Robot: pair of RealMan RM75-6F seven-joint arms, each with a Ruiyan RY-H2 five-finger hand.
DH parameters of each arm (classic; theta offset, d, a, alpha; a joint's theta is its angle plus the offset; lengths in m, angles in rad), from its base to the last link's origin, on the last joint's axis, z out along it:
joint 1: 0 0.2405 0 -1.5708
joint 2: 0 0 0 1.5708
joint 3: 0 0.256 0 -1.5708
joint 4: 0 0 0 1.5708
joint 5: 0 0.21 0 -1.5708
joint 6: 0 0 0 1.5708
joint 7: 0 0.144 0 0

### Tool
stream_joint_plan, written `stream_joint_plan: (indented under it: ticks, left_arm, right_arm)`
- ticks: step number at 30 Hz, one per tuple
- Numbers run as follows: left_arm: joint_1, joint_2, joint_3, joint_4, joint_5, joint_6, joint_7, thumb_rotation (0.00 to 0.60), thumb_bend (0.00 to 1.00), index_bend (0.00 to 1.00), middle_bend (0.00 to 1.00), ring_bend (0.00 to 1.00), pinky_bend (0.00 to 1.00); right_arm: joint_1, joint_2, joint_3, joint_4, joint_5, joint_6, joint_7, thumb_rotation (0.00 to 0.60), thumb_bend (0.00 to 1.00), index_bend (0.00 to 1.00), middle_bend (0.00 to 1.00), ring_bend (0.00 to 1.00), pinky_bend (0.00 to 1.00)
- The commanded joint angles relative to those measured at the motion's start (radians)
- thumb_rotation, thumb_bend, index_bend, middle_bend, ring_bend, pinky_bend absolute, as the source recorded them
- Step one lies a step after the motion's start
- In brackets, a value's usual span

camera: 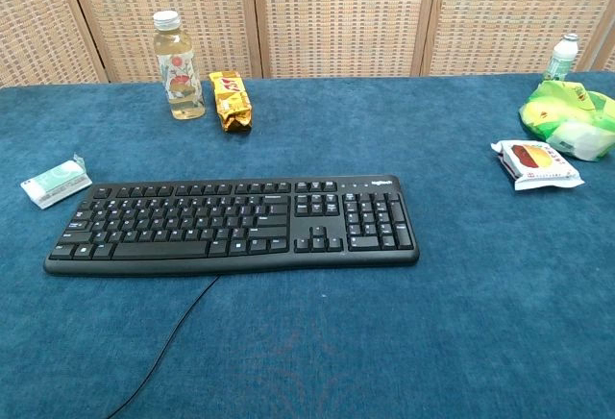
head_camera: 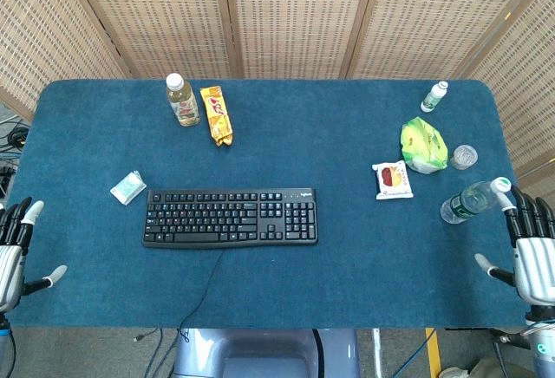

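Both robot hands, left robot hand [head_camera: 13,248] and right robot hand [head_camera: 529,252], rest spread and empty at the table [head_camera: 347,153] edges, the right nearest the standing water bottle [head_camera: 473,200], so grasping it would need a reach inward.

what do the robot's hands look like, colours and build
Only the head view shows them. The left hand and the right hand match: silver-grey metal palms, black segmented fingers with pale grey-white tips, and a black thumb, also light-tipped. By the right wrist there is a small teal ring marking. No sleeves show.
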Motion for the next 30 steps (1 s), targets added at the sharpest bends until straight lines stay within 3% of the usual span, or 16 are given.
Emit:
stream_joint_plan:
  ticks: [1,10,11,12,13,14,15,16,18,19,22,26,30]
  left_arm:
    - [0.0,0.002,0.001,0.0,-0.001,-0.002,-0.005,0.6,0.03,0.0,0.0,0.0,0.0]
    - [-0.006,-0.001,-0.001,0.006,0.003,-0.01,-0.015,0.6,0.05,0.0,0.02,0.01,0.0]
    - [-0.009,-0.006,-0.005,0.009,0.003,-0.01,-0.02,0.6,0.06,0.0,0.09,0.06,0.0]
    - [-0.012,-0.011,-0.008,0.012,0.003,-0.011,-0.026,0.6,0.07,0.0,0.27,0.22,0.05]
    - [-0.017,-0.021,-0.015,0.018,0.001,-0.013,-0.033,0.6,0.09,0.0,0.49,0.41,0.17]
    - [-0.025,-0.033,-0.023,0.024,-0.003,-0.017,-0.037,0.6,0.1,0.0,0.64,0.56,0.27]
    - [-0.035,-0.044,-0.031,0.029,-0.01,-0.028,-0.04,0.6,0.13,0.0,0.79,0.71,0.43]
    - [-0.048,-0.052,-0.036,0.029,-0.019,-0.049,-0.044,0.6,0.18,0.0,0.88,0.82,0.54]
    - [-0.093,-0.061,-0.045,0.008,-0.052,-0.137,-0.064,0.6,0.34,0.0,0.96,0.91,0.65]
    - [-0.109,-0.059,-0.048,-0.001,-0.068,-0.17,-0.07,0.6,0.46,0.0,0.98,0.94,0.69]
    - [-0.201,-0.034,-0.073,-0.062,-0.202,-0.374,-0.077,0.6,0.66,0.0,0.99,0.99,0.77]
    - [-0.346,-0.008,-0.132,-0.108,-0.49,-0.66,-0.093,0.6,0.74,0.0,0.99,1.0,0.81]
    - [-0.472,-0.025,-0.157,-0.045,-0.722,-0.844,-0.112,0.6,0.76,0.0,1.0,1.0,0.82]
  right_arm:
    - [0.0,-0.001,0.0,0.001,0.0,0.0,-0.002,0.6,0.04,0.0,0.0,0.0,0.0]
    - [-0.001,-0.001,-0.002,0.001,-0.003,0.0,-0.001,0.6,0.04,0.0,0.0,0.0,0.0]
    - [-0.001,-0.001,-0.001,0.0,-0.002,0.0,0.0,0.6,0.04,0.0,0.0,0.0,0.0]
    - [-0.001,0.0,-0.001,-0.001,-0.001,0.0,0.001,0.6,0.04,0.0,0.0,0.0,0.0]
    - [-0.001,0.0,0.0,-0.001,0.001,0.0,0.004,0.6,0.04,0.0,0.0,0.0,0.0]
    - [-0.001,0.001,0.002,-0.001,0.004,-0.001,0.005,0.6,0.04,0.0,0.0,0.0,0.0]
    - [-0.001,0.002,0.003,-0.001,0.006,-0.002,0.007,0.6,0.04,0.0,0.0,0.0,0.0]
    - [-0.001,0.002,0.004,0.0,0.009,-0.003,0.009,0.6,0.04,0.0,0.0,0.0,0.0]
    - [0.0,0.003,0.006,0.001,0.013,-0.006,0.016,0.6,0.04,0.0,0.0,0.0,0.0]
    - [0.0,0.003,0.006,0.002,0.013,-0.006,0.018,0.6,0.05,0.0,0.0,0.0,0.0]
    - [0.002,0.002,0.007,0.006,0.012,-0.006,0.022,0.6,0.05,0.0,0.0,0.0,0.0]
    - [0.005,0.0,0.008,0.012,0.022,-0.018,0.024,0.6,0.05,0.0,0.0,0.0,0.0]
    - [0.007,-0.002,0.007,0.017,0.025,-0.025,0.029,0.6,0.05,0.0,0.0,0.0,0.0]
